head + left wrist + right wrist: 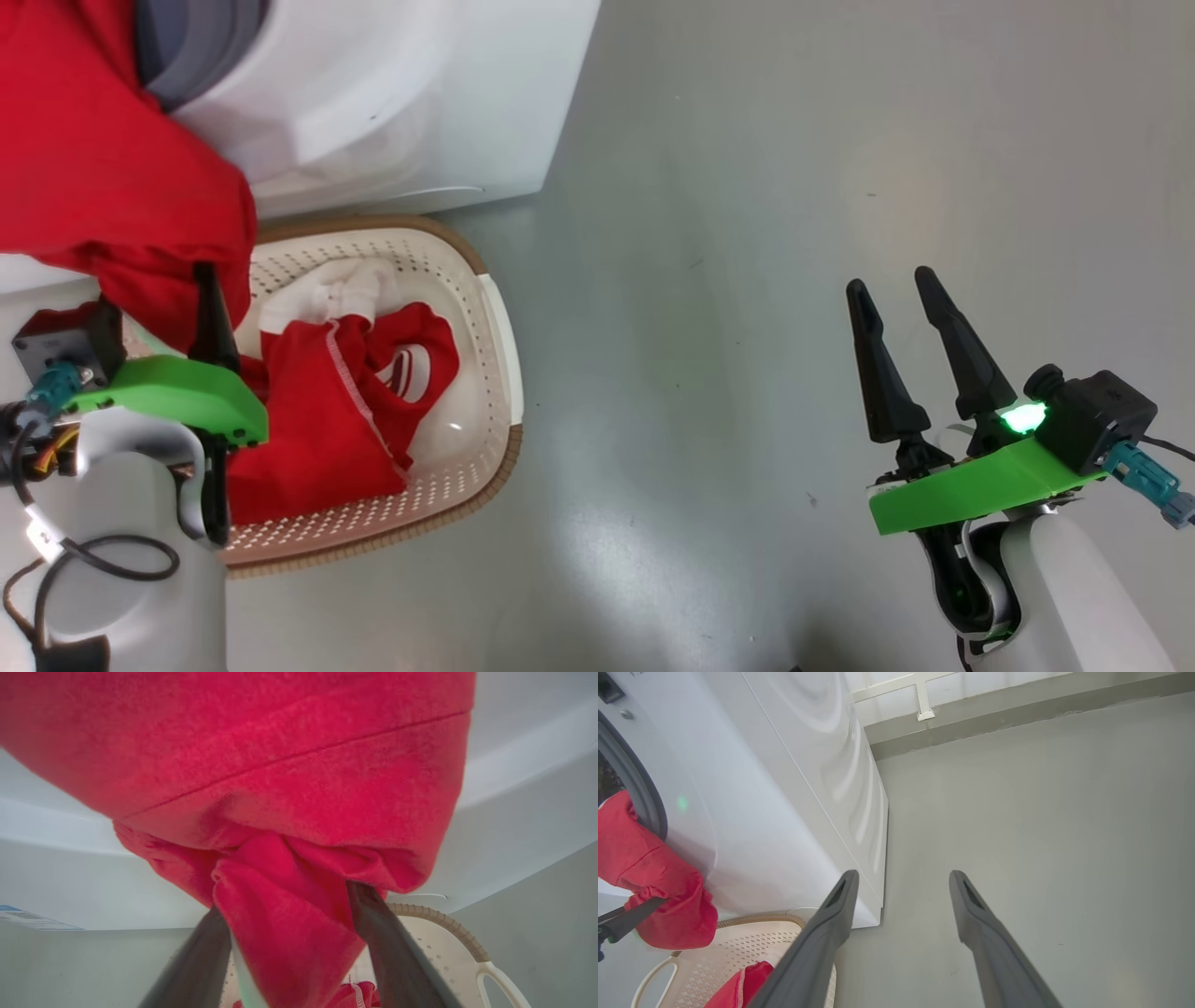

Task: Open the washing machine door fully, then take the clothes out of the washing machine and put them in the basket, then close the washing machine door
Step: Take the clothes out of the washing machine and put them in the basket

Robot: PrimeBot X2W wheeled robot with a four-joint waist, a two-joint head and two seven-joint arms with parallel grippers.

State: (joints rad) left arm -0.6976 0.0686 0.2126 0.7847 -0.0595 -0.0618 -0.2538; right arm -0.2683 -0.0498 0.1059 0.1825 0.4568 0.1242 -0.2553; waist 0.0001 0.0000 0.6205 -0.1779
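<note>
My left gripper (285, 900) is open around the clothes (103, 177) at the washing machine (401, 93); right gripper (889, 280) released. I would pull them clear, then drop them low over the basket (499, 373).

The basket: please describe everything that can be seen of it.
The basket is a cream plastic rectangle with rounded corners, perforated walls and a brown woven-look rim. A side handle opening shows at one end. It stands upright on the grey floor, close before the white washing machine. Red clothes with white trim lie inside.
</note>
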